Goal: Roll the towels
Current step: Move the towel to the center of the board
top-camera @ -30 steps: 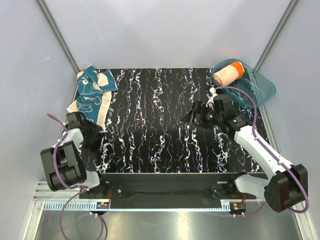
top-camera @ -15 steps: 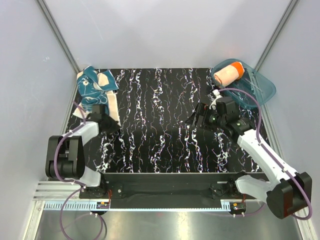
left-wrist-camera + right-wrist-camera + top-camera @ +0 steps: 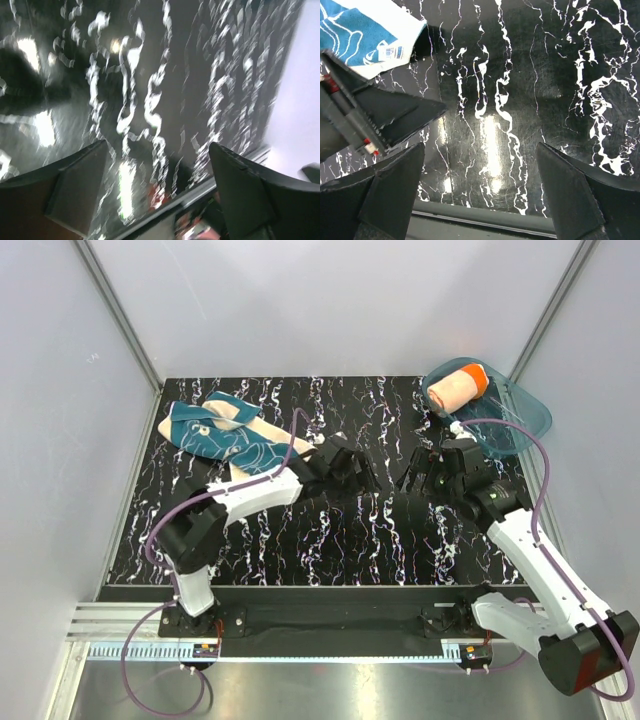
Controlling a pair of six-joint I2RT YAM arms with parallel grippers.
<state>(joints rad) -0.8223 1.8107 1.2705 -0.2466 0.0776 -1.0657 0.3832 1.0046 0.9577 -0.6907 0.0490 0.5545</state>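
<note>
Roll towels: one of two looks done; both grippers empty over mid-table.

Near centre, the left gripper [image 3: 358,468] hangs with jaws apart and nothing between them, just above the black marbled table [image 3: 330,540]; the right gripper [image 3: 410,472], facing it close by, is also spread wide and empty. Further back on the left, the teal towel [image 3: 225,430] lies loose and unrolled, slanting across the table, its near end by the left forearm. At far right, the orange towel [image 3: 455,385] sits as a tight roll in the translucent teal tub [image 3: 525,420]. Judgement: about halfway, with the teal towel left to flatten and roll.
</note>
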